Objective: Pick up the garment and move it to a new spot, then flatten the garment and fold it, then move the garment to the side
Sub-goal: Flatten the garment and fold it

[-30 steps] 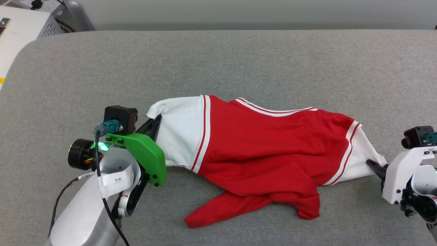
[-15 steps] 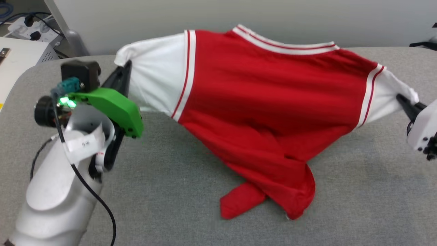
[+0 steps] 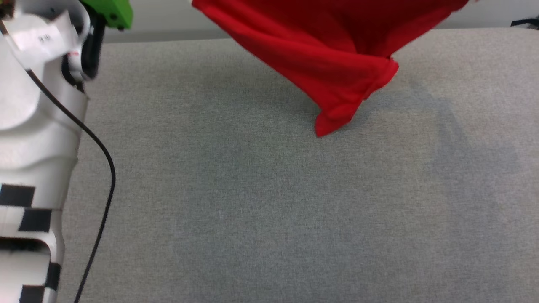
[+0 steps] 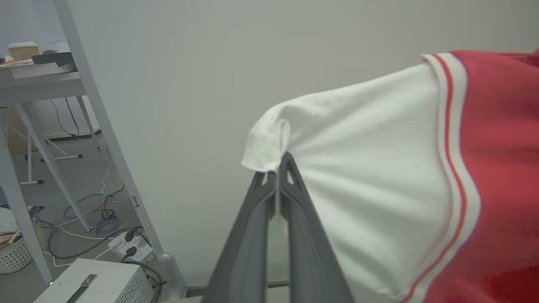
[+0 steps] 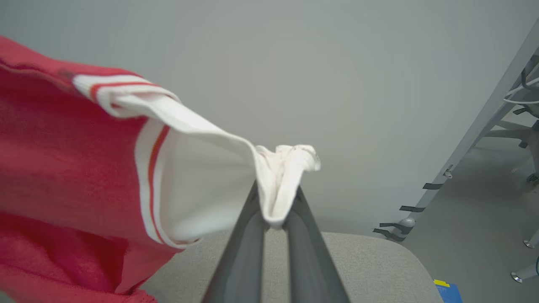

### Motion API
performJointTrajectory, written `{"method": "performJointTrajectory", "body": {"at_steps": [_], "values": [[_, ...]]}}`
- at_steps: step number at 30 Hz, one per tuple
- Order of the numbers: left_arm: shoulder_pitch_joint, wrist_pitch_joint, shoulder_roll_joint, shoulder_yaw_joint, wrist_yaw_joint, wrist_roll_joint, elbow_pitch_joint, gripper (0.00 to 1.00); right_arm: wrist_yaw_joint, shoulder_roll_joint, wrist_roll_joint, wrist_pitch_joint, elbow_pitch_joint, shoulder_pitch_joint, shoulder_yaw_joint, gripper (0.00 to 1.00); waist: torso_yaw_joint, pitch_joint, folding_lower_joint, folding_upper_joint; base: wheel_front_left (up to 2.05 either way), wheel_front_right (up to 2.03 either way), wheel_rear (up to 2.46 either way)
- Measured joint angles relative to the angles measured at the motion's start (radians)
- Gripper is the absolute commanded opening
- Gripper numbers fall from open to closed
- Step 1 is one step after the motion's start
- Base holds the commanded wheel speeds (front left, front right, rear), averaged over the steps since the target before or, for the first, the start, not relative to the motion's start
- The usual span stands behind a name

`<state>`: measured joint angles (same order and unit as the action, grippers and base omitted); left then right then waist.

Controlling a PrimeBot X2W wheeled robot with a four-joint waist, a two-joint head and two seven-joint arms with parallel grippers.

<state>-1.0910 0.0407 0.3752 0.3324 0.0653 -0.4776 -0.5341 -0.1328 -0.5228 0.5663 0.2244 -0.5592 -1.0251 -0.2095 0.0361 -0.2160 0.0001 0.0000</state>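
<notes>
Behind the grey table point(image 3: 269, 202) you've got a plain wall point(image 4: 252, 63). Off your left side are white frame legs point(image 4: 107, 139), floor cables point(image 4: 80, 219), a power strip point(image 4: 128, 248), a white box point(image 4: 97, 282) and a basket point(image 4: 17, 254). Off your right is a slanted frame leg point(image 5: 480, 126). Your left forearm point(image 3: 33, 109) and its black cable point(image 3: 105, 168) stand at the head view's left edge. The garment point(image 3: 328, 50) hangs in the air over the table's far half, red side showing, lowest fold close to the surface; can't tell if it touches. Left gripper point(image 4: 278, 168) is pinched tight on a white sleeve point(image 4: 358, 168) at its hem. Right gripper point(image 5: 276, 210) is clamped on the other sleeve point(image 5: 202, 189) at its bunched end.
</notes>
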Motion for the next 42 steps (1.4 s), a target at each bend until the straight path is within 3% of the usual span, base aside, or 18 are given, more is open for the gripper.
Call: {"method": "performJointTrajectory", "body": {"at_steps": [10,20,33,42], "values": [[-0.348,-0.102,-0.001,-0.006,-0.02,0.046,-0.196,0.0,0.0,0.018,-0.036,-0.133,-0.167,-0.38,-0.031,0.0,0.01,-0.127,0.0001,0.0,0.0,0.0,0.0],[-0.512,-0.199,-0.005,0.013,-0.036,0.079,-0.314,0.0,0.0,0.041,0.013,-0.208,-0.266,-0.585,-0.111,0.0,0.018,-0.271,0.0,0.0,0.0,0.0,0.0],[-0.507,-0.255,-0.066,-0.002,-0.092,0.022,-0.487,0.0,0.0,0.047,0.158,-0.27,-0.309,-0.581,-0.296,0.0,0.02,-0.392,0.0,0.0,0.0,0.0,0.0],[-0.289,-0.283,-0.108,-0.038,-0.158,-0.066,-0.559,0.0,0.0,0.026,0.285,-0.324,-0.274,-0.343,-0.438,0.0,0.014,-0.356,0.0,0.0,0.0,0.0,0.0]]}}
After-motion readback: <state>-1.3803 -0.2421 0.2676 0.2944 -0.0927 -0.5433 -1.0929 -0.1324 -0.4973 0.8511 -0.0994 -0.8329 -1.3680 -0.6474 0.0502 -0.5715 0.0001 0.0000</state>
